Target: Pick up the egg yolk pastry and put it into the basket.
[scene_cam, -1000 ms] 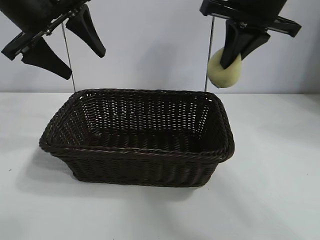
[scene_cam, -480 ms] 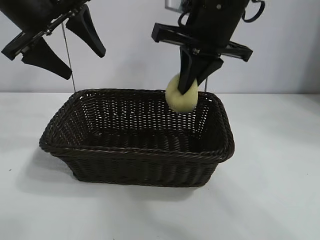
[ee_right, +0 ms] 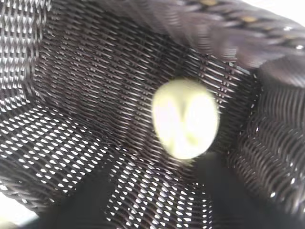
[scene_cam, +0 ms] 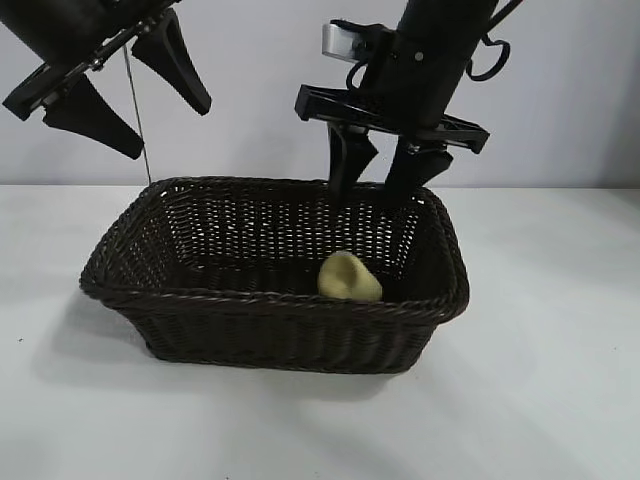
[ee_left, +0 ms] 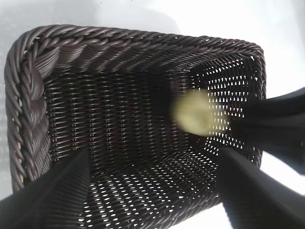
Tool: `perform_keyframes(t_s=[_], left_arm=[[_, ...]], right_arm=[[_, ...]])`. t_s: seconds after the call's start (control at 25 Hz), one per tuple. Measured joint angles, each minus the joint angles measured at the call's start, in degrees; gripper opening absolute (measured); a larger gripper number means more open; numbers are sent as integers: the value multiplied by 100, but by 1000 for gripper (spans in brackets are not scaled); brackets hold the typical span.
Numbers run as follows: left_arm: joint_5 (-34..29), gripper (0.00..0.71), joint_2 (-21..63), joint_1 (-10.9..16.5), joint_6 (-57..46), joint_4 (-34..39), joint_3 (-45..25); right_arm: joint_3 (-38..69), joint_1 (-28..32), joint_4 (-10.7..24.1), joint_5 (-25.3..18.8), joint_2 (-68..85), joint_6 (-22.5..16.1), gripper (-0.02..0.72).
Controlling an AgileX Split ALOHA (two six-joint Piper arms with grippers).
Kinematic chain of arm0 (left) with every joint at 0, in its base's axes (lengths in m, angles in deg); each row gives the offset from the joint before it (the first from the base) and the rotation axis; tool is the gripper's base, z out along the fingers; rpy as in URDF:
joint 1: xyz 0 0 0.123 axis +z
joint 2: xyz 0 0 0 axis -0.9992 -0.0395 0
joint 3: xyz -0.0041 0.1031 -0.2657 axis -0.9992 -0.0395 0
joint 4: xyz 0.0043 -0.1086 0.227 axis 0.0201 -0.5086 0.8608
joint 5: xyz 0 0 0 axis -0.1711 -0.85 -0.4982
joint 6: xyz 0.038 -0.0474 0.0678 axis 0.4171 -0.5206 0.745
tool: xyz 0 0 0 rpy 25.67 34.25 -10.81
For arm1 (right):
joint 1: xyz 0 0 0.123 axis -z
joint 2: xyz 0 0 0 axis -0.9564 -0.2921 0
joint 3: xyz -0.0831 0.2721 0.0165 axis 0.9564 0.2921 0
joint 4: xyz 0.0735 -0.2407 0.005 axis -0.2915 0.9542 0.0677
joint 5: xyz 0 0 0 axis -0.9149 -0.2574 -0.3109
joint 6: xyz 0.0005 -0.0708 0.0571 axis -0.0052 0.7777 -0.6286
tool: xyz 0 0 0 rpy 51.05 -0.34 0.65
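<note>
Hanging left gripper (scene_cam: 125, 90): raised above and to the left of the basket, fingers spread wide, holding nothing.
Table (scene_cam: 560, 380): white, carrying the basket near its middle.
Basket (scene_cam: 270, 300): dark brown wicker, upright, open top; in the left wrist view its braided rim (ee_left: 28, 95) runs around the weave.
Egg yolk pastry (scene_cam: 349, 277): pale yellow lump lying inside the basket, toward its right side near the front wall, free of both grippers; it also shows in the left wrist view (ee_left: 193, 112) and the right wrist view (ee_right: 186, 119).
Right gripper (scene_cam: 378, 170): over the basket's rear right part, directly above the pastry, fingers parted and empty.
</note>
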State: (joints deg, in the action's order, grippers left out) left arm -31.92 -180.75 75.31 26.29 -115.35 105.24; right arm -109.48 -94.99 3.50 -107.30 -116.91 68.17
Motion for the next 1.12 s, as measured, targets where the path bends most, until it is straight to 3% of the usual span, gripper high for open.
perform_keyframes(t_s=[0.16, 0.4, 0.56, 1.12], left_arm=[[-33, 540, 0, 0, 5, 0, 0], [-70, 540, 0, 0, 5, 0, 0], [-83, 540, 0, 0, 7, 0, 0], [-83, 540, 0, 0, 13, 0, 0]], right_arm=[[0, 404, -82, -189, 221, 116, 538], [0, 1064, -320, -656, 575, 669, 538], [0, 1416, -590, -766, 657, 738, 538], [0, 1442, -742, -766, 657, 756, 538]])
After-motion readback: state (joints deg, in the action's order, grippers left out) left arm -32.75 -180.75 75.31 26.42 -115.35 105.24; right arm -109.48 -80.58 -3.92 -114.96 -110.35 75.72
